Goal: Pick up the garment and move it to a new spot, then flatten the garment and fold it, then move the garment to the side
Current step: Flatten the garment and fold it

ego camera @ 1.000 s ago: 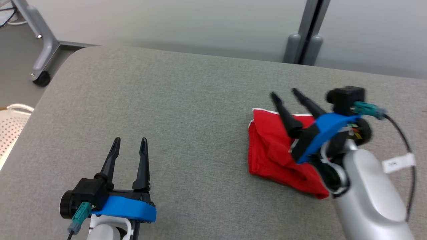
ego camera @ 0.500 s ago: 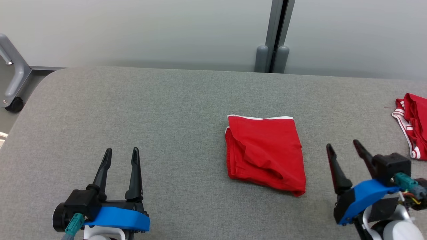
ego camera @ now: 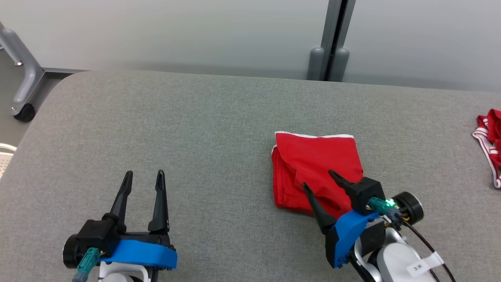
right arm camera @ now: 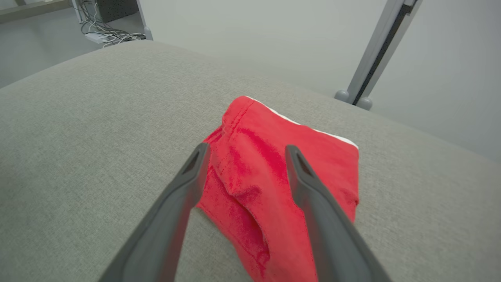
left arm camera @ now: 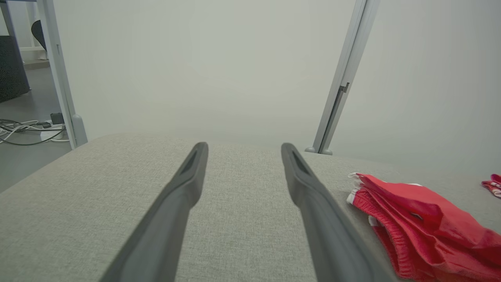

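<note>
- The right gripper (ego camera: 316,178) is back at the folded red garment (ego camera: 313,156). Half a second ago it stood off to the garment's right, clear of the cloth; a second ago it reached across it.
- Its two dark fingers now point up and to the left over the garment's near right corner. The jaws stand well apart and hold nothing.
- In the right wrist view, the right gripper (right arm camera: 245,147) straddles a raised fold of the garment (right arm camera: 274,137). Whether the fingertips touch the cloth cannot be told.
- The garment lies right of centre on the grey padded table (ego camera: 195,117), folded to a rough square with its white-trimmed edge toward the wall. It has kept its shape and place; the small shift in the head view looks like the camera's own.
- The left gripper (ego camera: 144,172) stays parked at the near left, well apart from the garment. Its jaws are open and empty, and they point across bare table in the left wrist view (left arm camera: 240,145), with the garment (left arm camera: 422,219) off to the right.
- A second red piece with white stripes (ego camera: 489,133) lies at the table's far right edge.
- The folding does not look quite done, so this return reads as the start of straightening the garment's rumpled top layer where it lies.
- The likely hazard is a grip that drags the top layer too far and pulls the fold open.
</note>
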Robot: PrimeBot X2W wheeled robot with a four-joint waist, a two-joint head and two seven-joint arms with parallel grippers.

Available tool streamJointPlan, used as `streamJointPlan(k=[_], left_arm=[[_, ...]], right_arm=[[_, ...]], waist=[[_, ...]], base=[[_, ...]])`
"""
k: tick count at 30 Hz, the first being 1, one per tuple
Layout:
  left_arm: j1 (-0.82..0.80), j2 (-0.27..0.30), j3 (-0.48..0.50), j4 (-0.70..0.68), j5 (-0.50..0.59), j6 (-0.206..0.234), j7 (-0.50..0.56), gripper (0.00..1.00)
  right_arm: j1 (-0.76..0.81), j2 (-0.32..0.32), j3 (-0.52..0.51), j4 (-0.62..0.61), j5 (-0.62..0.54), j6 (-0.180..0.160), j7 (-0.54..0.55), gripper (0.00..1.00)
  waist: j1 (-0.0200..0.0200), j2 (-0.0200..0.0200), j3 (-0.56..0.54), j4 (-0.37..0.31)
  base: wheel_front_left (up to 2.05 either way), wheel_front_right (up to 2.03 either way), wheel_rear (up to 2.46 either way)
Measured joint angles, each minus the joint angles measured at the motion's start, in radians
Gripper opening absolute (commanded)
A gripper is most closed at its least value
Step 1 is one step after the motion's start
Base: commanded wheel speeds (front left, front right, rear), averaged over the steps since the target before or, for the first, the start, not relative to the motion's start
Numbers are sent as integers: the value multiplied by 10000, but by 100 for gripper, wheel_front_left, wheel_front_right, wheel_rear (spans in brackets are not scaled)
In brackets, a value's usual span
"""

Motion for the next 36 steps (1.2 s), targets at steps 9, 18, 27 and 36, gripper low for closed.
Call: streamJointPlan(k=[9, 18, 27, 36], left_arm=[[-282, 0, -178, -23, 2, -4, 0, 100], [-332, 2, -157, -44, 2, -6, 0, 100], [-332, 2, -123, -54, 4, -6, 0, 100], [-356, 0, -188, -13, -2, -6, 0, 100]], right_arm=[[-1520, 12, 681, 2345, 345, 0, -255, 100], [-1915, 12, 761, 3216, 514, 0, -614, 39], [-1916, 8, 1183, 3279, 608, 0, -802, 0], [-1920, 12, 2061, 3369, 1216, 0, -790, 0]], waist=[[1, 1, 315, 440], [1, 2, 509, 699], [0, 2, 531, 636], [0, 2, 556, 638]], base=[[0, 0, 0], [0, 0, 0], [0, 0, 0], [0, 0, 0]])
